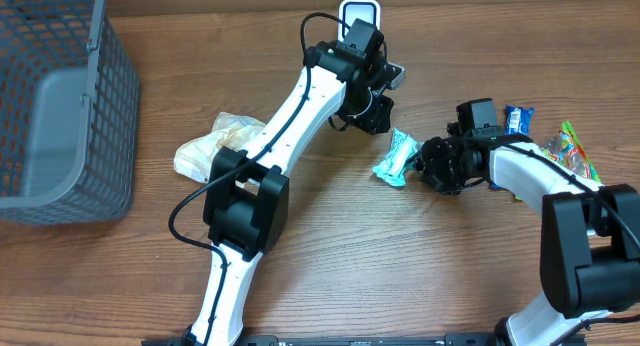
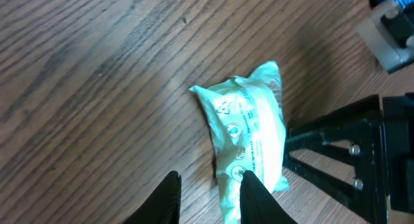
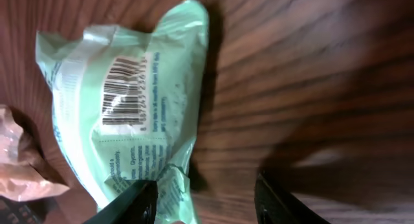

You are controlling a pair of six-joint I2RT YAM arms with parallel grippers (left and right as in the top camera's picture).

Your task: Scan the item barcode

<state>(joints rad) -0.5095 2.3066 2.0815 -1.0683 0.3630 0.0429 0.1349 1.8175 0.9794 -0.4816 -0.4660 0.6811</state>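
The item is a mint-green packet point(image 1: 397, 158) lying on the wooden table between the two arms. Its barcode point(image 3: 121, 91) faces up in the right wrist view. My right gripper point(image 1: 422, 164) is just right of the packet and open. The packet's point(image 3: 129, 101) crumpled lower corner reaches inside the left finger point(image 3: 129, 204), and bare wood fills the rest of the gap around point(image 3: 207, 201). My left gripper point(image 1: 380, 116) hovers above and behind the packet point(image 2: 249, 133), open, with wood and part of the packet showing between its fingertips point(image 2: 210, 198). A white scanner-like device point(image 1: 358, 11) stands at the table's far edge.
A grey mesh basket point(image 1: 60, 106) stands at the far left. A crumpled beige bag point(image 1: 215, 141) lies by the left arm. A blue snack point(image 1: 517, 118) and a colourful packet point(image 1: 572, 151) lie at the right. The right arm's black parts point(image 2: 343, 153) sit close beside the packet.
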